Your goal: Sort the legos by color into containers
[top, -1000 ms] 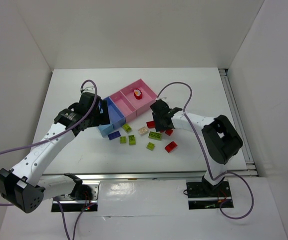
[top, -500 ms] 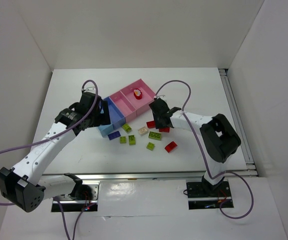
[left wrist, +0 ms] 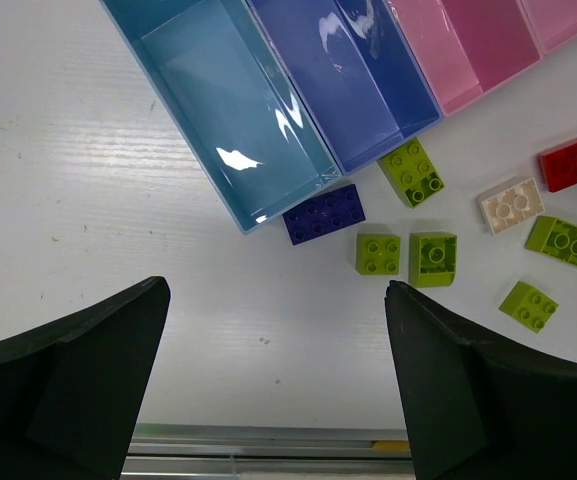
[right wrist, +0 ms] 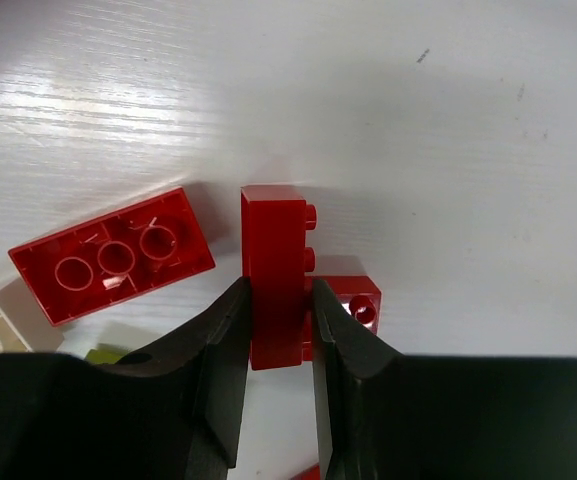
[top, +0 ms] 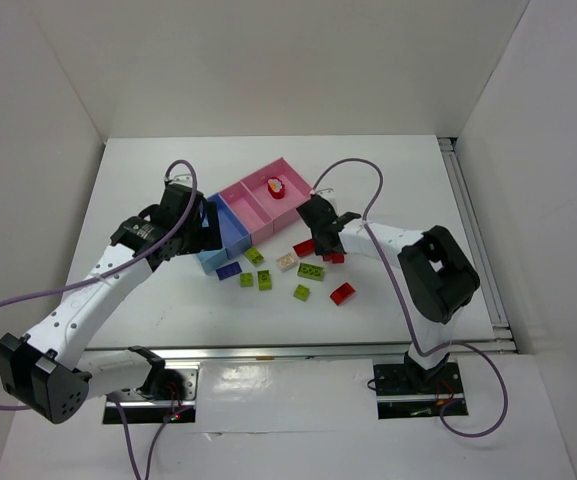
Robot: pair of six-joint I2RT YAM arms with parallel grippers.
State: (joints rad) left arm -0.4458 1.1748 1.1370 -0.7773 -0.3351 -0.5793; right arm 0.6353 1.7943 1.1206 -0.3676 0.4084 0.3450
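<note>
My right gripper (right wrist: 278, 300) is shut on a red lego (right wrist: 276, 260), which stands on edge between the jaws just above the table. Beside it lie an upturned red brick (right wrist: 113, 255) and a small red brick (right wrist: 356, 300). In the top view the right gripper (top: 320, 240) sits just right of the pink trays (top: 301, 172). My left gripper (left wrist: 278, 290) is open and holds nothing, hovering near the light blue tray (left wrist: 223, 110). The medium blue tray (left wrist: 338, 70) lies between it and a pink tray (left wrist: 468, 40). A purple brick (left wrist: 325, 213), lime bricks (left wrist: 378, 253) and a cream brick (left wrist: 511, 204) lie loose.
A red piece (top: 276, 187) lies in the far pink tray. More loose bricks sit in front of the trays: a red one (top: 342, 292) and lime ones (top: 301, 292). A metal rail (left wrist: 268, 440) runs along the table's near edge. White walls enclose the table.
The right jaws have closed onto the red lego, and that gripper has shifted slightly left toward the trays. The left arm has hardly moved.
</note>
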